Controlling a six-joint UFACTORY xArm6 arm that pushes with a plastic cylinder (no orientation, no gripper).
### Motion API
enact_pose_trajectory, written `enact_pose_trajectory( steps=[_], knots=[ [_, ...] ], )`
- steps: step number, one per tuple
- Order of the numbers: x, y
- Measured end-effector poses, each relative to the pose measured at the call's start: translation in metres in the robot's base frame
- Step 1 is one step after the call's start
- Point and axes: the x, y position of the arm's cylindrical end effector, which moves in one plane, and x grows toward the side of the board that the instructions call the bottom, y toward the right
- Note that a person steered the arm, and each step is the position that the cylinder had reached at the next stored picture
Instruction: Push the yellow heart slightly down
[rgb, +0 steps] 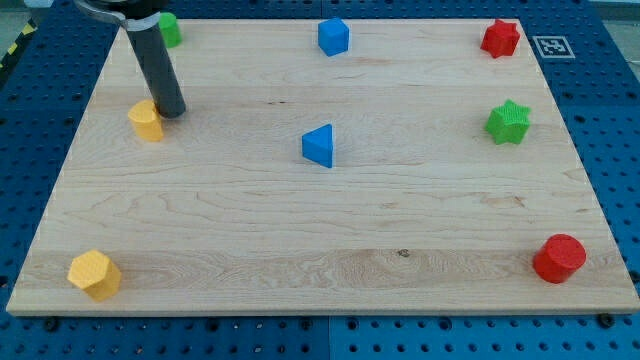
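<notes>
The yellow heart (146, 121) lies on the wooden board (320, 230) near the view's left edge, in the upper part. My tip (172, 112) stands just to the heart's right and a little above its middle, touching or nearly touching its upper right side. The dark rod slants up to the view's top left from there.
A yellow hexagon (94, 274) sits at the bottom left. A green block (169, 29) is at the top left, partly behind the rod. A blue cube (333, 36), blue triangle (319, 145), red star (500, 38), green star (508, 122) and red cylinder (558, 259) lie elsewhere.
</notes>
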Motion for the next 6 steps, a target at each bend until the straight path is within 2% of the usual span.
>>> enact_pose_trajectory(
  steps=[1,2,3,4,5,6],
  knots=[
    [0.0,-0.011],
    [-0.014,-0.036],
    [-0.034,-0.033],
    [-0.017,-0.049],
    [0.015,-0.049],
    [0.029,-0.04]
  ],
)
